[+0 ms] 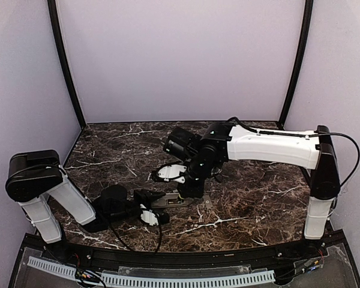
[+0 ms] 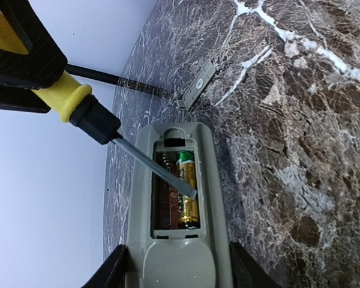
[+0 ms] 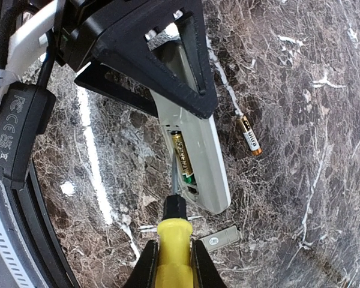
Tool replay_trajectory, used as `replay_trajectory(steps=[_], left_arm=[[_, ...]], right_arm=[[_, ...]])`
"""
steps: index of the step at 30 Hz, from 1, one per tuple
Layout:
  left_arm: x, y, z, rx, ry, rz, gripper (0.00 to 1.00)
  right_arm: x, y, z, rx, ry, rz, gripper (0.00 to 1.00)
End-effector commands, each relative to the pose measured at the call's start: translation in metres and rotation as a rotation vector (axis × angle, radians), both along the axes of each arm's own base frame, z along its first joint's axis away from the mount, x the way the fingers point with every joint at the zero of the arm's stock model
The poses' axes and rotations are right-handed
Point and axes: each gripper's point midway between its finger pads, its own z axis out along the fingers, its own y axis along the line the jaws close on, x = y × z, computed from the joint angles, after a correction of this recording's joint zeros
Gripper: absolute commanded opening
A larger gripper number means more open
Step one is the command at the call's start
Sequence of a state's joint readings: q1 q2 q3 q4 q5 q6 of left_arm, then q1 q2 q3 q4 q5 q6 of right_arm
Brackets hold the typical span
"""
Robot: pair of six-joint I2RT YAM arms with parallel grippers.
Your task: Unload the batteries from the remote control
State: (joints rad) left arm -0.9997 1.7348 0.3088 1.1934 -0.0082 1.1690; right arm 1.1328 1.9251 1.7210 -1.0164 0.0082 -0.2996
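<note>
Count: 1 remote control [image 3: 211,162]; 2 batteries; 1 screwdriver [image 3: 175,231]; 1 flat grey cover [image 3: 219,239].

Remote control: held a little above tabletop [image 3: 300,72], centre-front between the 2 arms, bay face up; in top view long axis runs approx. left-right; bay end points toward R arm, opp. end sits in L gripper [image 2: 179,267].

Seated battery [image 3: 182,153]: in the bay, gold/green, lengthwise along remote's long axis; slot beside it shows a spring.

Loose battery [image 3: 249,135]: on tabletop, near remote's long edge but apart from it, roughly parallel to it.

Cover: on tabletop just beyond bay end, not touching remote.

L gripper: jaws clenched on remote's sides, one at each long edge.

R gripper [image 3: 174,270]: jaws clamped on screwdriver's yellow handle; blade slants down into bay, tip at seated battery's side; actual contact cannot be confirmed.
</note>
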Motion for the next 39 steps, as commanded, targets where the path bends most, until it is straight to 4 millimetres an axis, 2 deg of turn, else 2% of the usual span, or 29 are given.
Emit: replay_trajectory(steps=[1, 5, 16, 26, 39], left_arm=[[0.000, -0.008, 0.013, -0.036, 0.015, -0.014, 0.00], [0.001, -0.009, 0.014, -0.036, 0.020, -0.011, 0.00], [0.003, -0.013, 0.015, -0.030, 0.051, -0.007, 0.00], [0.008, -0.022, 0.036, -0.056, 0.179, 0.002, 0.00], [-0.001, -0.020, 0.047, -0.066, 0.150, -0.041, 0.00]], right_arm=[[0.014, -0.001, 0.030, 0.067, -0.102, -0.057, 0.00], [0.012, -0.002, 0.036, 0.082, -0.102, -0.064, 0.00], [0.010, -0.004, 0.026, 0.054, -0.089, -0.060, 0.00], [0.013, -0.007, 0.020, 0.022, -0.102, -0.072, 0.00], [-0.001, -0.007, 0.016, 0.023, -0.047, -0.005, 0.00]])
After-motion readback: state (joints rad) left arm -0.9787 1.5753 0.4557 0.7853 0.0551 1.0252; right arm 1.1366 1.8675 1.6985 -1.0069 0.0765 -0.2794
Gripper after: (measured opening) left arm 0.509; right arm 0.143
